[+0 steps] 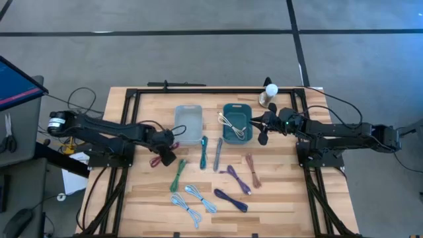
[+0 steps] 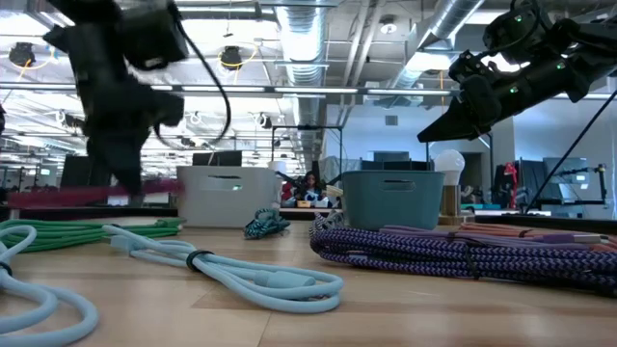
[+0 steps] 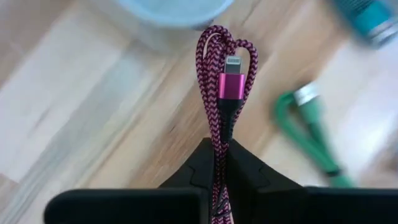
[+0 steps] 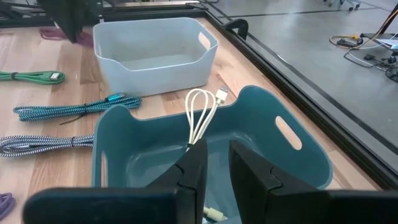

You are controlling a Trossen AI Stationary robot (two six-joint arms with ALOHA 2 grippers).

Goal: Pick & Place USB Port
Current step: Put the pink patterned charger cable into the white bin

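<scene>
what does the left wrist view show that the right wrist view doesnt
Only the left wrist view shows up close the magenta braided cable pinched in the left gripper, its metal plug end looped back and facing the camera. Only the right wrist view shows the teal bin below the right gripper, with a white cable over its rim. Both show the pale bin and a green cable.

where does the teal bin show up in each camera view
High view: teal bin at the table's back middle, next to the right gripper.
Low view: right of centre, beyond the cable bundles.
Left wrist view: not identifiable.
Right wrist view: fills the lower middle.
Shared landmark: the pale bin beside it.
</scene>
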